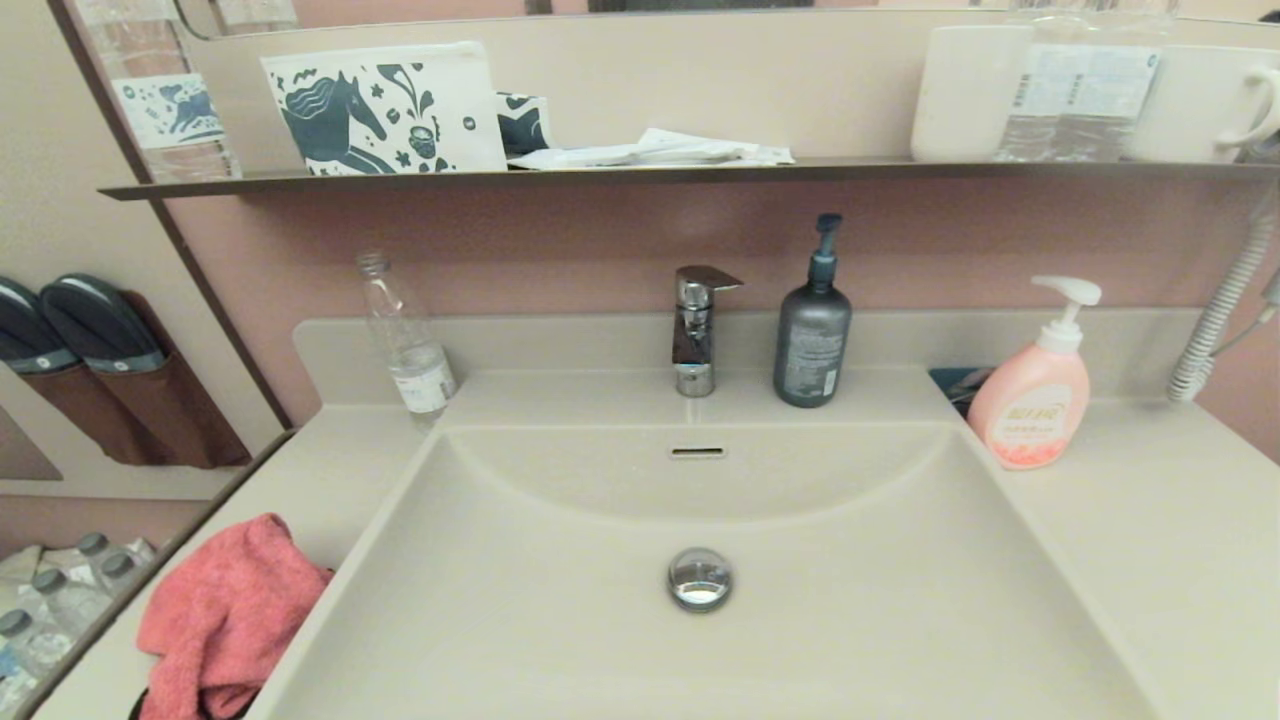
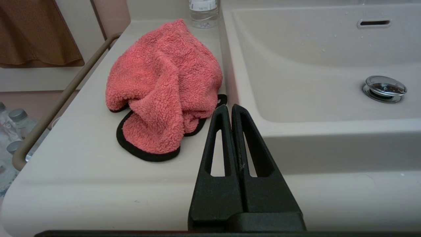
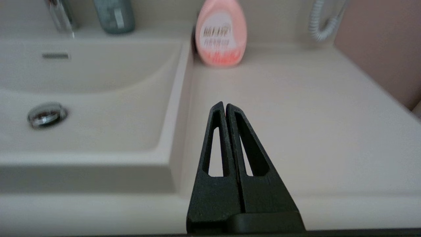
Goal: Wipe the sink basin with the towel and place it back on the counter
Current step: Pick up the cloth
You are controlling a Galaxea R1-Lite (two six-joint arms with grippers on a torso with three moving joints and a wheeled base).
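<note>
at the far left of the head view, dark slippers in brown wall pockets (image 1: 100, 370) are cut by the frame edge, and a few capped water bottles (image 1: 60, 600) below the counter are only partly visible. the crumpled coral-pink terry towel (image 1: 225, 620) lies on the smooth beige counter (image 1: 330, 480) left of the wide, shallow beige sink basin (image 1: 560, 600), its lower end cut off by the frame; only the left wrist view shows its black trim and full heap (image 2: 164, 85). neither gripper appears in the head view. the left wrist view shows the black left gripper (image 2: 229, 107) with its fingers pressed together and holding nothing, near the counter's front edge, the towel just beside and beyond its tips, apart from them. a clear plastic bottle (image 1: 405, 340) stands behind the towel. in the basin sit the round chrome drain plug (image 1: 700, 578) and overflow slot (image 1: 697, 452), with a chrome faucet (image 1: 697, 330) and dark grey pump bottle (image 1: 812, 325) behind. a pink soap pump bottle (image 1: 1035, 390) stands on the right counter; something dark behind it is hard to make out. the right wrist view shows the black right gripper (image 3: 224, 105) closed and empty above the right counter.
</note>
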